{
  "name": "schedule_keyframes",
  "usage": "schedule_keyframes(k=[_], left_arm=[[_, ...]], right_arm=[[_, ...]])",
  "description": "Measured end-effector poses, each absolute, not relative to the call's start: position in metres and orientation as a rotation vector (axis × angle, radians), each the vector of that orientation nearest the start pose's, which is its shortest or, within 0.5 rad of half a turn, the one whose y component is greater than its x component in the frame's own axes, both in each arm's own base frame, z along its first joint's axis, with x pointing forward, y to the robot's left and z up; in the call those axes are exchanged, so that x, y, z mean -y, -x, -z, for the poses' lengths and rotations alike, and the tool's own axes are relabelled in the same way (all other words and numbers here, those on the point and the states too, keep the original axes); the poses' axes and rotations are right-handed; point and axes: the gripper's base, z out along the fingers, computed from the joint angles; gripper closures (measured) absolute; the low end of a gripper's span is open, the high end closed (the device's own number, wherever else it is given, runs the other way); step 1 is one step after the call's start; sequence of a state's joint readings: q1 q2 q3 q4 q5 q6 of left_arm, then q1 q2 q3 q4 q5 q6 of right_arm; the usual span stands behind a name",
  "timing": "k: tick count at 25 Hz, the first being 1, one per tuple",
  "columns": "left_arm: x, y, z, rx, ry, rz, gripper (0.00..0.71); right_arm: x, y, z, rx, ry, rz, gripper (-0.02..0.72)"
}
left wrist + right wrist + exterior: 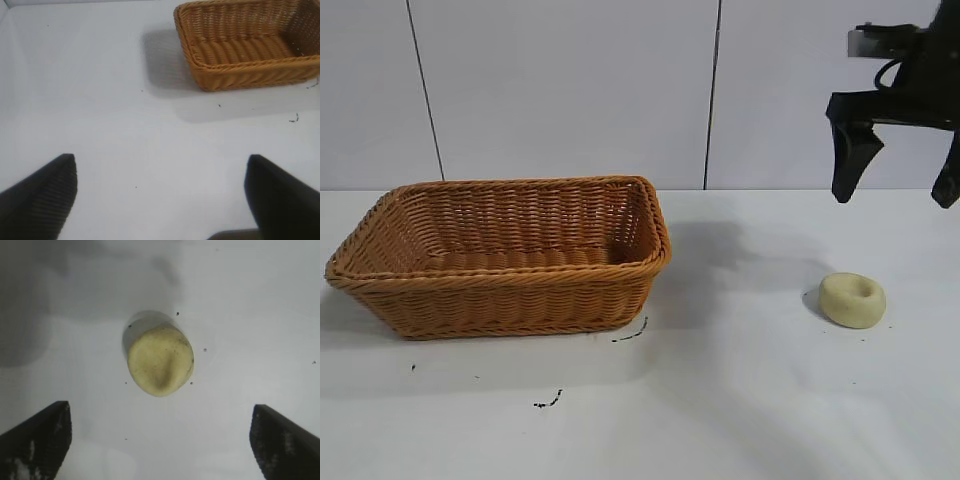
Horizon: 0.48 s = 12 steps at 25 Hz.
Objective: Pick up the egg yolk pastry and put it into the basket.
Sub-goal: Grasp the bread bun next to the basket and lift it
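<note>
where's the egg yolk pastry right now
In the exterior view the egg yolk pastry sits on the table's right side, apart from the basket, below the right gripper.

Below the right claw (pixel 895 190) lies the egg yolk pastry (pixel 852 299) — matt, doughy, faintly pitted, with a soft dimple. The claw's fingers (pixel 850 150) look like hard black plastic, dull, their inner faces scuffed pale. Well off to the claw's side, the basket (pixel 500 262) is woven wicker — ribbed, rough, with a braided rim. The table (pixel 720 400) is smooth, white, faintly sheened and speckled with dark flecks.
</note>
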<state>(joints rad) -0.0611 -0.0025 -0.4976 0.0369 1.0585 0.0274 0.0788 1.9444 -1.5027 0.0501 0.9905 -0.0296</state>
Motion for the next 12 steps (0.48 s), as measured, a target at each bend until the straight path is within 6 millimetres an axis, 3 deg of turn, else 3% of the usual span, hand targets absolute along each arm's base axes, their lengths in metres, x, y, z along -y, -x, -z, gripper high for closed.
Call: schedule_keyframes(k=[5,12], left_arm=[[-0.003,0.005,-0.277,-2.040,-0.089,-0.023,0.017],[-0.003,0.005,-0.277,-2.040,-0.089,-0.023,0.017]], right_arm=[[-0.051,-0.406,-0.192,-2.965,0.186,-0.065,0.008],[-0.050,-0.412,-0.156,-3.030,0.206,-0.018,0.008]])
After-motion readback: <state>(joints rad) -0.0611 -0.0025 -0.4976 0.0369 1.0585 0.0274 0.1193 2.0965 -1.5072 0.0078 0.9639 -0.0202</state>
